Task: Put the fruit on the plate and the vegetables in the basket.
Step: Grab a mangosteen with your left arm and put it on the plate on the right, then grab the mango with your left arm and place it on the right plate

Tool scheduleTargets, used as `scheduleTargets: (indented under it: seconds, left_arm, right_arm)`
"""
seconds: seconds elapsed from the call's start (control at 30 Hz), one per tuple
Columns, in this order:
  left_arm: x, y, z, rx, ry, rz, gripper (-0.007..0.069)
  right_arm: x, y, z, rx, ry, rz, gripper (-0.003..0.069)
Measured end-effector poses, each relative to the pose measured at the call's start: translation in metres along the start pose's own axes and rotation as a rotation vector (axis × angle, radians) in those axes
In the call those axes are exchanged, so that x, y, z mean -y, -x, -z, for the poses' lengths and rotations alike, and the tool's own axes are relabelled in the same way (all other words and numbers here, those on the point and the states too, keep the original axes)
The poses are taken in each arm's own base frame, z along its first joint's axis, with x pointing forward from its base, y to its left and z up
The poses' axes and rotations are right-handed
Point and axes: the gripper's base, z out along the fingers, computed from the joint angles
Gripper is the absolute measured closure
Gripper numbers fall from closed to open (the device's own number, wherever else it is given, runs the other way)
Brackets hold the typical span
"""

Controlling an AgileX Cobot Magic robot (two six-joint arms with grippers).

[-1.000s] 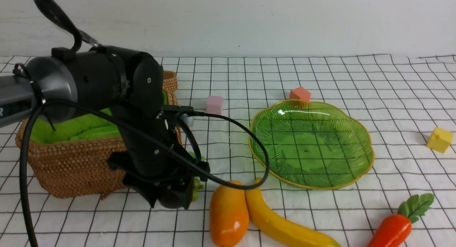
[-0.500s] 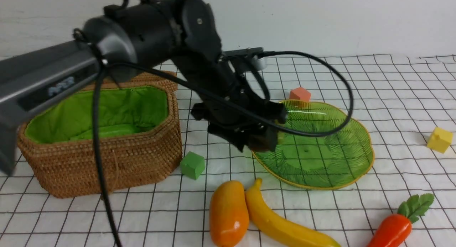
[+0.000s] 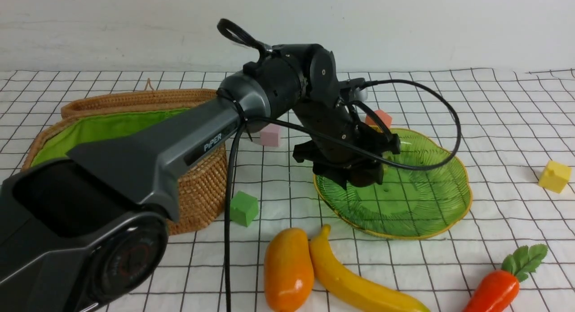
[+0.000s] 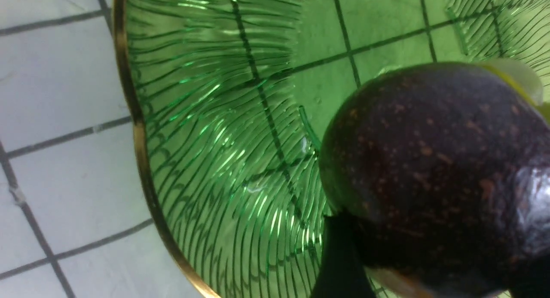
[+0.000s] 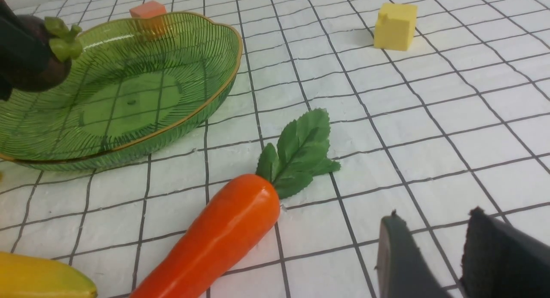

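Note:
My left gripper (image 3: pixel 364 176) hangs just above the left half of the green glass plate (image 3: pixel 451 213), shut on the small dark purple fruit (image 4: pixel 429 173) with a green calyx (image 5: pixel 62 42). The fruit hovers over the plate's ribbed floor (image 4: pixel 223 130). The mango (image 3: pixel 287 271) and banana (image 3: pixel 355 280) lie side by side at the front of the cloth. Near the front right lies the carrot (image 5: pixel 223 233). My right gripper (image 5: pixel 434 214) stands open and empty well above the cloth to the right of the carrot. The wicker basket (image 3: pixel 202 186) sits at the left, partly behind my left arm.
The basket's lid (image 3: pixel 134 98) lies open behind it. Foam cubes are scattered about: green (image 3: pixel 244 208) by the basket, pink (image 3: pixel 270 134) left of the plate, orange (image 3: pixel 379 118) behind it, yellow (image 3: pixel 555 176) at the right. A cable loops from the left wrist over the plate.
My left arm has moved from beside the basket and swung right over the plate, carrying the dark fruit. The green cube is now uncovered.

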Motion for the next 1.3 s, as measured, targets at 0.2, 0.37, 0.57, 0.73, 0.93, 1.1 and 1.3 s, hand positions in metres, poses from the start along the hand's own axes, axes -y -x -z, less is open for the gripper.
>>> scheduleTargets:
  seconds: [0.2,0.37,0.57,0.73,0.93,1.1,1.3]
  left_arm:
    - [0.000,-0.001,0.000,-0.021,0.006,0.005,0.0109]
    - [-0.001,-0.003,0.000,-0.043,0.013,0.005,0.0022]
    - [0.000,-0.006,0.013,-0.084,0.052,-0.019,0.0010]
    - [0.007,-0.002,0.072,-0.030,0.130,-0.090,0.0025]
    - [0.016,-0.006,0.176,0.147,0.120,-0.112,0.0046]
    - [0.006,-0.049,0.218,0.111,0.152,-0.092,0.0047]
    - [-0.025,-0.091,0.169,-0.084,0.238,0.068,0.0048]
  right_arm:
    - [0.000,0.000,0.000,0.000,0.000,0.000,0.0417]
    - [0.000,0.000,0.000,0.000,0.000,0.000,0.0417]
    - [0.000,0.000,0.000,0.000,0.000,0.000,0.0417]
    - [0.000,0.000,0.000,0.000,0.000,0.000,0.0417]
    - [0.000,0.000,0.000,0.000,0.000,0.000,0.0417]
    - [0.000,0.000,0.000,0.000,0.000,0.000,0.0417]
    - [0.000,0.000,0.000,0.000,0.000,0.000,0.0417]
